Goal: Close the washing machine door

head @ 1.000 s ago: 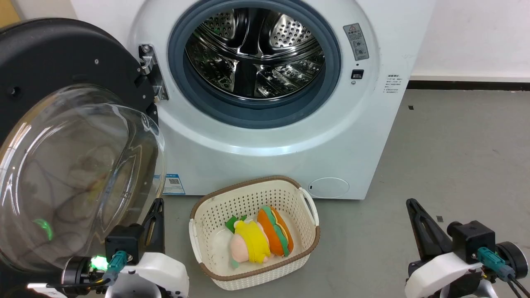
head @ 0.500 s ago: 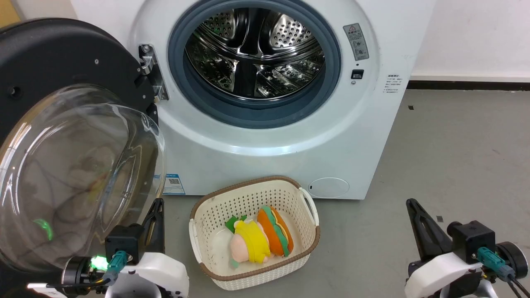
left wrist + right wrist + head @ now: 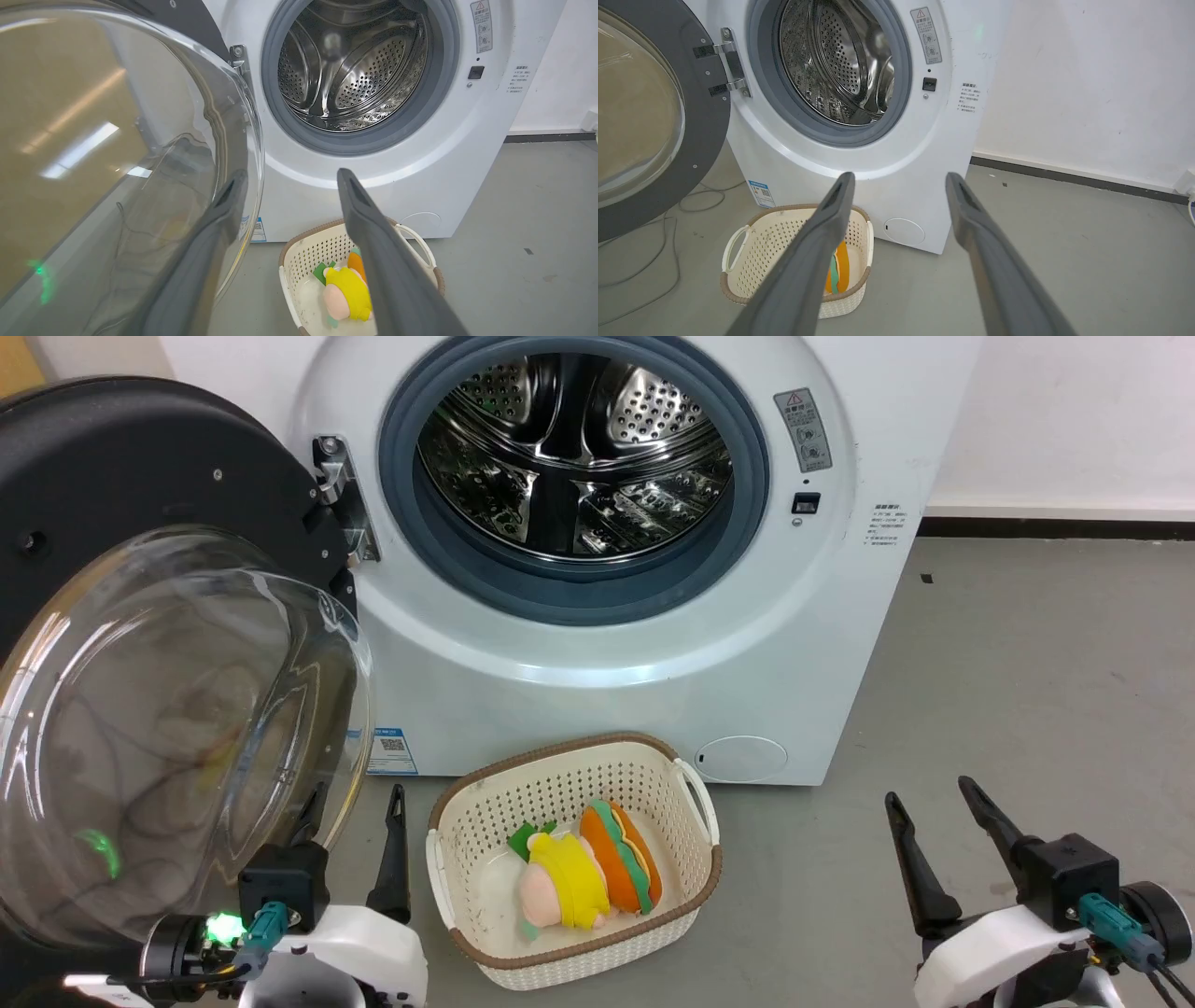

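The washing machine [image 3: 607,653] is white, with its steel drum open at the top middle of the head view. Its door [image 3: 168,728], black-rimmed with a bulging clear glass bowl, stands swung wide open on the left, hinged at the machine's left side. My left gripper [image 3: 355,798] is open at the lower left, right beside the bowl's lower edge, one finger showing through the glass. In the left wrist view the door [image 3: 117,163] fills the left half and the left gripper [image 3: 290,173] holds nothing. My right gripper [image 3: 929,791] is open over bare floor at the lower right.
A cream perforated basket [image 3: 691,803] with a yellow and an orange plush toy sits on the grey floor in front of the machine, between the two arms. Cables [image 3: 644,242] lie on the floor under the door. A white wall [image 3: 1087,84] stands right of the machine.
Both grippers have gone from shut to open, their fingers now spread apart. The door, machine and basket have not moved.
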`<state>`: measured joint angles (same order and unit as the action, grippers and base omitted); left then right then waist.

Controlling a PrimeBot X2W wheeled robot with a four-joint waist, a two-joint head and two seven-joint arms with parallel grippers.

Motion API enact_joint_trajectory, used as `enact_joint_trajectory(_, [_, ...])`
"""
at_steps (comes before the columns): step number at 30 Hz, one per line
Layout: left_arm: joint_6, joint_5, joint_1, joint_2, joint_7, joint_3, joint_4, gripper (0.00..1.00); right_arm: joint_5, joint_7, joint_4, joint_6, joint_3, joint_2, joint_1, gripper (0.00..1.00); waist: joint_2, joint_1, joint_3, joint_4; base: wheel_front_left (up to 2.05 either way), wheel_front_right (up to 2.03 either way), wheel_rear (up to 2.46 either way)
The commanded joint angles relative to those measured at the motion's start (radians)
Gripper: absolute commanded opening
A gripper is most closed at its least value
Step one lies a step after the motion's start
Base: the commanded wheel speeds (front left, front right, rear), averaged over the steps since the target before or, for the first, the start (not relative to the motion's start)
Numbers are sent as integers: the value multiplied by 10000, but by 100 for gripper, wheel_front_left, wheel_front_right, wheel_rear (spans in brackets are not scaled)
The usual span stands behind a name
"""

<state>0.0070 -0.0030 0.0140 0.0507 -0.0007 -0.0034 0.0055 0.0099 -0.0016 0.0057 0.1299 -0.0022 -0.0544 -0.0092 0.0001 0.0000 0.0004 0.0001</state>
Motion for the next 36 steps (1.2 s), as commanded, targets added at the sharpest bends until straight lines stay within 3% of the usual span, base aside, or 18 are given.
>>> enact_joint_trajectory(1, [102, -19, 12, 0, -86, -31, -4, 100, 76, -78, 1, 0, -64, 1, 4, 100, -1, 0, 5, 2, 0, 0, 0])
enact_joint_trajectory(3, [159, -20, 20, 0, -128, -57, -10, 100, 120, -120, 4, 0, -102, 2, 4, 100, -1, 0, 9, 7, 0, 0, 0])
enact_joint_trajectory(4, [186, -15, 25, 3, -149, -71, -12, 73, 142, -141, 5, 0, -119, 2, 4, 100, -1, 0, 11, 12, 0, 0, 0])
enact_joint_trajectory(5, [214, -12, 32, 5, -170, -84, -21, 17, 162, -162, 6, 1, -135, 3, 3, 100, -1, 0, 13, 16, 0, 0, 0])
enact_joint_trajectory(6, [239, -7, 39, 10, -191, -98, -33, 0, 180, -183, 6, 1, -151, 3, 1, 100, -1, 0, 16, 22, 0, 0, 0])
enact_joint_trajectory(23, [569, -17, 553, 357, -525, -122, -770, 0, 421, -517, 12, 2, -336, 8, -35, 100, -1, 0, 56, 409, 0, 0, 0])
enact_joint_trajectory(36, [495, -257, 1665, 957, -796, 509, -1534, 0, 643, -788, 189, 2, -586, 13, 12, 100, -1, 0, 116, 1075, 0, 0, 0])
